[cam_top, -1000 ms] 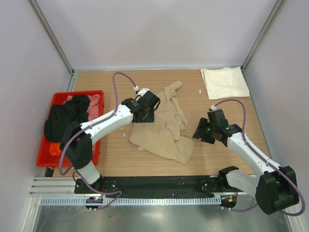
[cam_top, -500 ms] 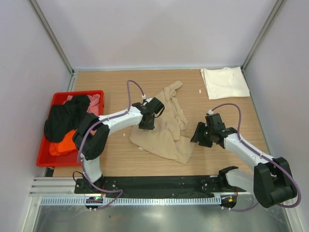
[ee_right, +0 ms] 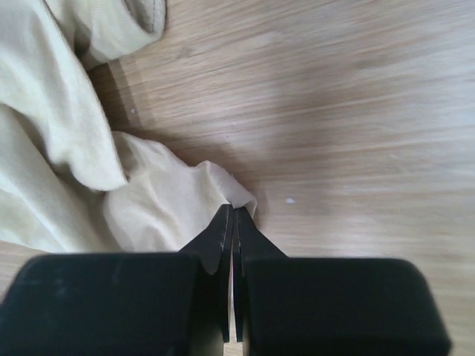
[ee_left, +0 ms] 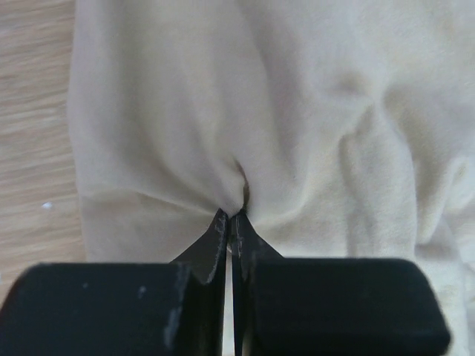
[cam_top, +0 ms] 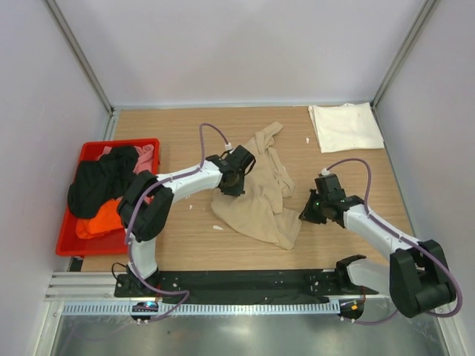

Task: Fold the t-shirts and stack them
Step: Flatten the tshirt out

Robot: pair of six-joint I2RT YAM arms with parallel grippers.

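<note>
The tan t-shirt [cam_top: 256,200] lies crumpled centrally, the cream t-shirt [cam_top: 346,126] folded flat far right.

Soft, even light filled the scene, leaving only faint shadows beneath the arms [cam_top: 185,178]. The top view was sharp; in both wrist views the close black fingers [ee_left: 197,256] looked blurred.

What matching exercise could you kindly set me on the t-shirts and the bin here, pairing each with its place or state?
Column one:
1 tan t-shirt
2 cream-white t-shirt
3 black t-shirt
4 red bin

Column two:
A folded flat in the far right corner
B standing along the left side
C crumpled in the middle
D heaped in the bin

Pairs: 1-C; 2-A; 3-D; 4-B
</note>
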